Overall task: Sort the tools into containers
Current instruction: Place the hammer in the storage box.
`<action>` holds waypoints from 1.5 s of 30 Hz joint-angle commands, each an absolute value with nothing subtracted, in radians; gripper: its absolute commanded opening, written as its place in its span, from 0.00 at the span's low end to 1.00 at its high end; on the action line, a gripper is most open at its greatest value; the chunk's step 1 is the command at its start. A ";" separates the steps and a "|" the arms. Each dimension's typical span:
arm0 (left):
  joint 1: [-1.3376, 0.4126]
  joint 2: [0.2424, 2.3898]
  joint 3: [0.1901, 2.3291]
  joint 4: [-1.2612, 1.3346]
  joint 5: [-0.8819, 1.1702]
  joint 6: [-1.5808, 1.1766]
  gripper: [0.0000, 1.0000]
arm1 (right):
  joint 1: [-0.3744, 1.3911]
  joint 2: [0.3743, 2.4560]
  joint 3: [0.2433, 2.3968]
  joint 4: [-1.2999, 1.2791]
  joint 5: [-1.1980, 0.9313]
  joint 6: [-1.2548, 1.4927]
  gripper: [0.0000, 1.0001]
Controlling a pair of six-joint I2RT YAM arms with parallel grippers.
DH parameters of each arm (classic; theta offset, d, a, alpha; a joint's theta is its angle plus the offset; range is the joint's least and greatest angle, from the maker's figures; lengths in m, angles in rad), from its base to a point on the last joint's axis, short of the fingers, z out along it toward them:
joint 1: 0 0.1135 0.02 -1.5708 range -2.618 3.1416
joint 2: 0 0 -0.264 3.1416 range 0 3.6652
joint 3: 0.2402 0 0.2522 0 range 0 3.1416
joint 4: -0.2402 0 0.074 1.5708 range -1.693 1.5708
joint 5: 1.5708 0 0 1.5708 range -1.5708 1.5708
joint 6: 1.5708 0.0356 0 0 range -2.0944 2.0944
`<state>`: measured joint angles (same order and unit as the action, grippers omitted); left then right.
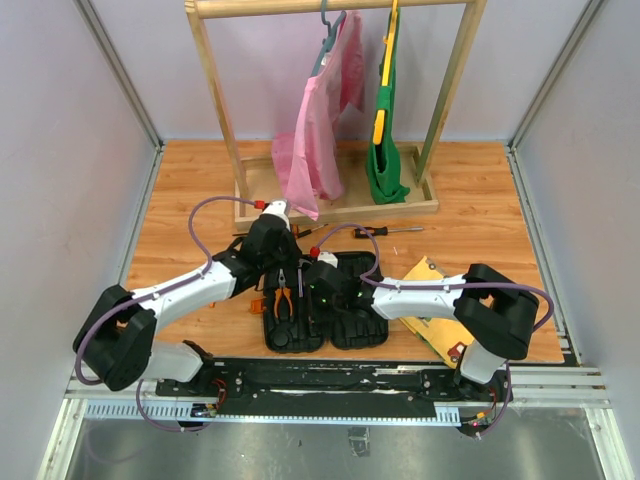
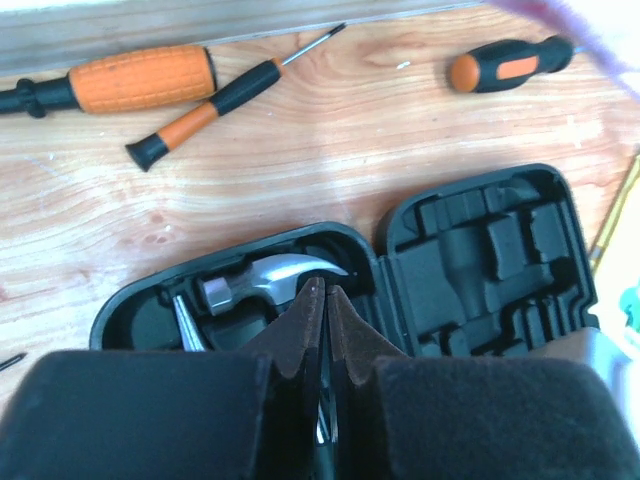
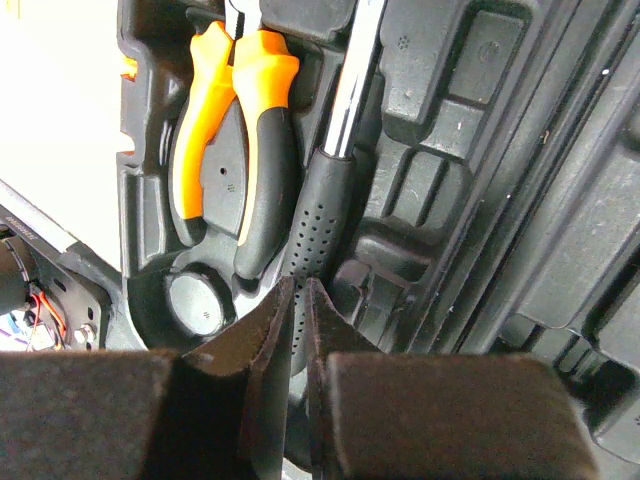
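We are working over the open black case (image 2: 480, 265), which is lying on the table between our two arms, one half showing only bare slots. The hammer (image 2: 268, 282) is lying in the other half, nearer our left arm, with the orange-handled pliers (image 3: 262, 110) sitting beside its shaft. We are judging the step in hand to be bedding the hammer fully into its mould. Our left gripper (image 2: 320, 300) is hanging just above the hammer's head, fingers pinched together and holding nothing. Our right gripper (image 3: 298, 300) is likewise closed to a slit and empty over the butt of the handle. We are aiming to press straight down on both ends evenly, so the hammer isn't rocking out. Three screwdrivers (image 2: 215, 100) are lying on the wood beyond the case.
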<state>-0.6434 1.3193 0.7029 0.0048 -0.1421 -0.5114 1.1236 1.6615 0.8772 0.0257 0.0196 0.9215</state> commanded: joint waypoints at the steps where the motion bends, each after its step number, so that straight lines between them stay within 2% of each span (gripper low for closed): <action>1: -0.637 1.353 0.722 -0.053 -0.202 -0.494 0.10 | 1.141 1.694 0.855 -0.095 0.086 0.913 0.10; 6: -0.637 1.391 0.721 -0.040 -0.196 -0.497 0.21 | 1.141 1.695 0.855 -0.094 0.086 0.911 0.10; 24: -0.637 1.494 0.734 -0.013 -0.178 -0.488 0.28 | 1.140 1.703 0.862 -0.095 0.083 0.907 0.10; 27: -0.637 1.508 0.737 -0.015 -0.179 -0.488 0.27 | 1.140 1.704 0.864 -0.096 0.083 0.907 0.10; 32: -0.638 1.525 0.742 -0.015 -0.183 -0.486 0.20 | 1.140 1.704 0.866 -0.098 0.081 0.904 0.10; 45: -0.637 1.616 0.763 -0.075 -0.215 -0.477 0.09 | 1.140 1.710 0.879 -0.115 0.080 0.897 0.09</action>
<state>-0.6437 1.5490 0.7807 -0.0303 -0.1596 -0.5018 1.1233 1.6676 0.8890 0.0196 0.0624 0.9176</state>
